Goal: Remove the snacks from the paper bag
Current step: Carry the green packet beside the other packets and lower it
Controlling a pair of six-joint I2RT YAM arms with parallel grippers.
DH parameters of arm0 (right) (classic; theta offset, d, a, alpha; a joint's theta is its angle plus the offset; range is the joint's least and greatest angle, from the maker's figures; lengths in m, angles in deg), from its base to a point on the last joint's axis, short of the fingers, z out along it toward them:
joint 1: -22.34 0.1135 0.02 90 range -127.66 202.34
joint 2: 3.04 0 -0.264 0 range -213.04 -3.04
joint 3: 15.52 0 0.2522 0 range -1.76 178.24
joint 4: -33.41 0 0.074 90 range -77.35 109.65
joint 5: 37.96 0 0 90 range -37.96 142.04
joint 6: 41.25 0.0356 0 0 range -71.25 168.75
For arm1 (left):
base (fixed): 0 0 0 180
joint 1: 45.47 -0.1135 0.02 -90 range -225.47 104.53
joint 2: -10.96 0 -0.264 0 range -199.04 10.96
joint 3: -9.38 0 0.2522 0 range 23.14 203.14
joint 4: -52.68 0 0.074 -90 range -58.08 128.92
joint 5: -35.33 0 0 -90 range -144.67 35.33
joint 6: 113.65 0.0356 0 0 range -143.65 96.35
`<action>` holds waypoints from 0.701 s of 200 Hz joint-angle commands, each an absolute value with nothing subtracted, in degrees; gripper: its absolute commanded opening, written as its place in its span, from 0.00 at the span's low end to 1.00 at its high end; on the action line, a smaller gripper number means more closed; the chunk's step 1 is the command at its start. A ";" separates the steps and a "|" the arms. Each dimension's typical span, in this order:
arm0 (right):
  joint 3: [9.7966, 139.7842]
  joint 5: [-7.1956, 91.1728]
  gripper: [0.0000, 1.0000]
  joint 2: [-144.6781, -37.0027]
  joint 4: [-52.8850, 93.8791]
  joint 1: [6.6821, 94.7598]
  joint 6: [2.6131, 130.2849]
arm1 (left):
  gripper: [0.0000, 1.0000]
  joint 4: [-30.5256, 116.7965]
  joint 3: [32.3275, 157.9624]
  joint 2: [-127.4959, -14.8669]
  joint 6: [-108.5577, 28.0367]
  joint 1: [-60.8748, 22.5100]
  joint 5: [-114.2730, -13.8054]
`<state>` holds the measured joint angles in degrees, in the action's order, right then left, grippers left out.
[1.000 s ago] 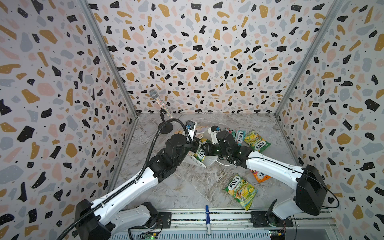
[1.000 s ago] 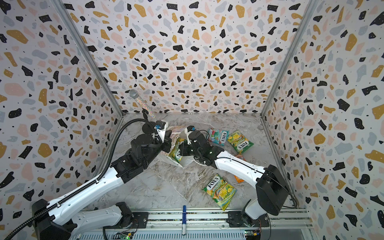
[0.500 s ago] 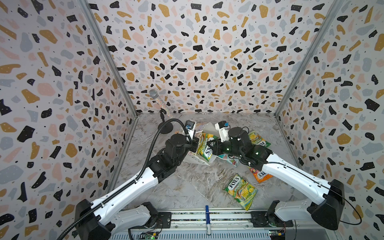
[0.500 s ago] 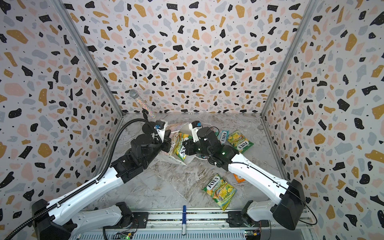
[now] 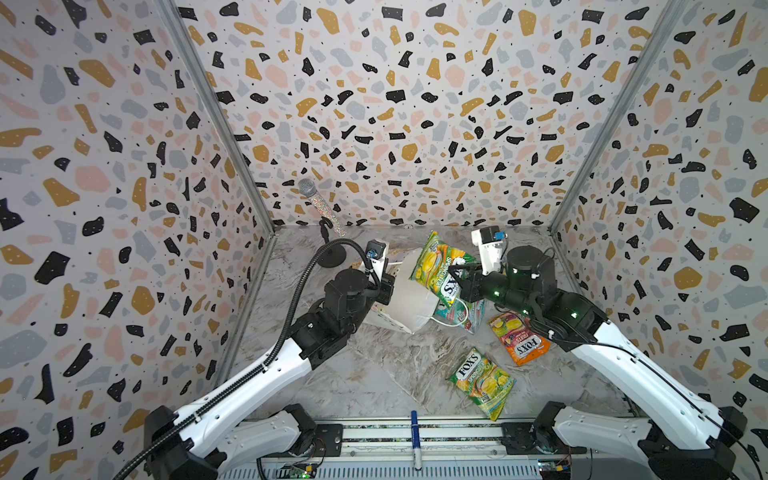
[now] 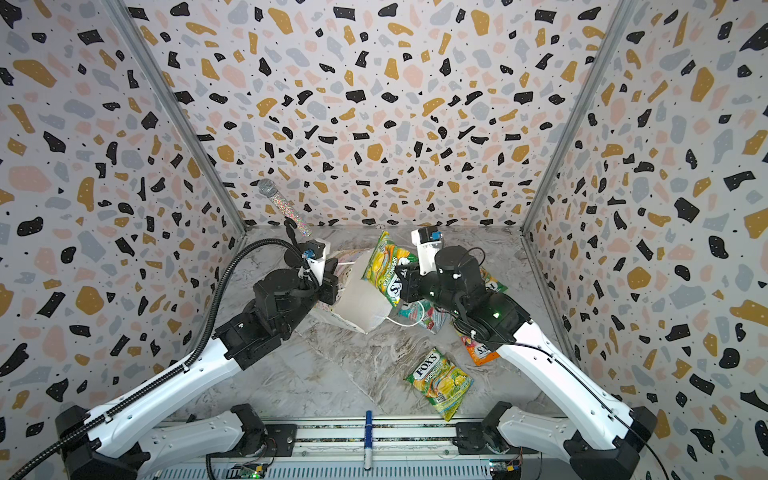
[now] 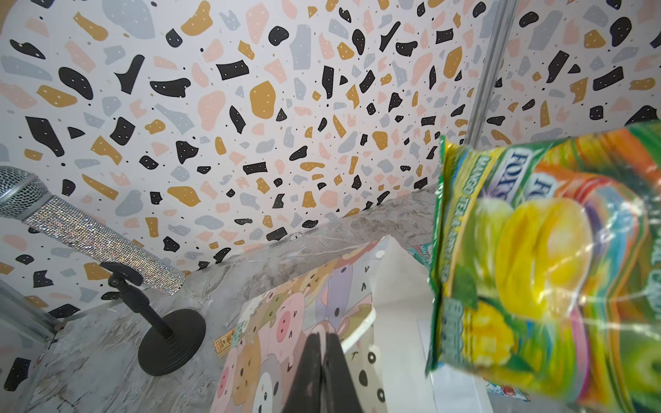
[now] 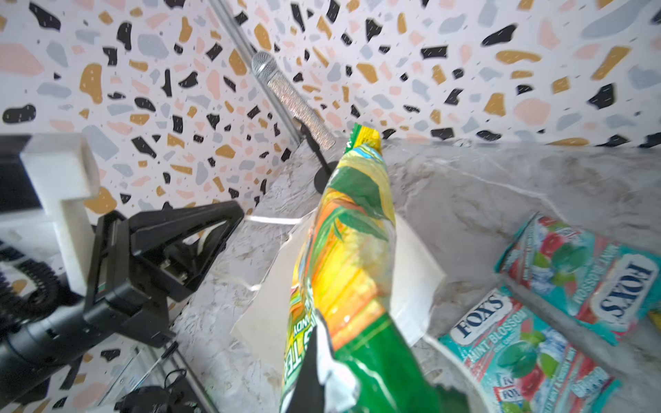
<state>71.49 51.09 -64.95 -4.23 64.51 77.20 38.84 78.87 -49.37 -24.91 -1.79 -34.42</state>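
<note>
Since a second ago my right gripper (image 5: 456,279) has come up out of the white paper bag with cord handles and a cartoon-animal print (image 5: 405,301). The yellow-green glossy FOX'S packet (image 5: 436,266) that was down in the bag then now hangs clear above it. I pinch it fast by its lower end, so it stands nearly upright at the bag's 1 o'clock. My left gripper (image 7: 323,345) has stayed clamped narrow on the bag's printed edge at its 9 o'clock, and the bag slumps on the table with its white inside showing. Two teal-red flat packets (image 8: 529,357) lie side by side by the handle at the bag's 4 o'clock. An orange flat packet (image 5: 519,340) lies beyond them, touching my right arm's shadow side, and a second yellow-green packet (image 5: 482,382) lies well apart at 5 o'clock. The grey marbled tabletop (image 5: 374,374) runs open towards 6 and 7 o'clock as far as the front rail, where a blue marker pen (image 5: 415,436) lies. A glittery silver microphone on a black stand (image 5: 322,205) stands at 11 o'clock near the rear corner. Terrazzo-patterned walls (image 5: 395,104) close in three sides.
</note>
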 commanded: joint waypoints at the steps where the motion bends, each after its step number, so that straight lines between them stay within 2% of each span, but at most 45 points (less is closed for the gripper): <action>1: 73.98 54.88 0.00 -61.44 -6.64 61.31 75.47 | 0.00 40.21 78.87 -47.77 -23.95 -1.88 -33.82; 69: 68.93 53.41 0.00 -60.51 -14.98 47.10 72.99 | 0.00 40.45 78.60 -46.92 -23.87 -1.90 -33.58; 104: 63.59 52.13 0.00 -61.09 -16.15 45.11 72.05 | 0.00 40.53 78.60 -46.79 -23.75 -1.92 -33.59; 140: 59.45 46.11 0.00 -61.38 -14.57 44.70 71.71 | 0.00 40.59 78.43 -46.69 -23.76 -1.89 -33.40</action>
